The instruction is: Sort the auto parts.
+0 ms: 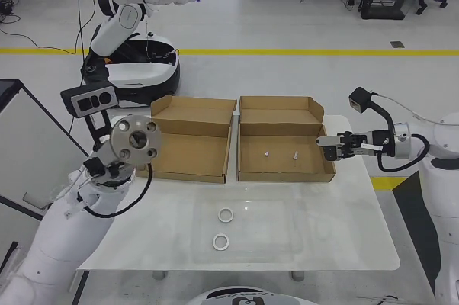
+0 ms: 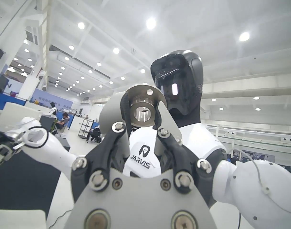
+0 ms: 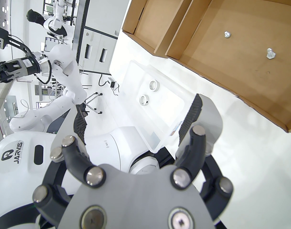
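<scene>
Two rings lie in the tray, well apart from the left claw; it grips a hub held up, likely for inspection; right claw hangs open beside the bolts' box.

We hold one flanged metal hub, clamped in the left gripper. Two bolts lie near the right gripper, and two rings lie farther off.
</scene>
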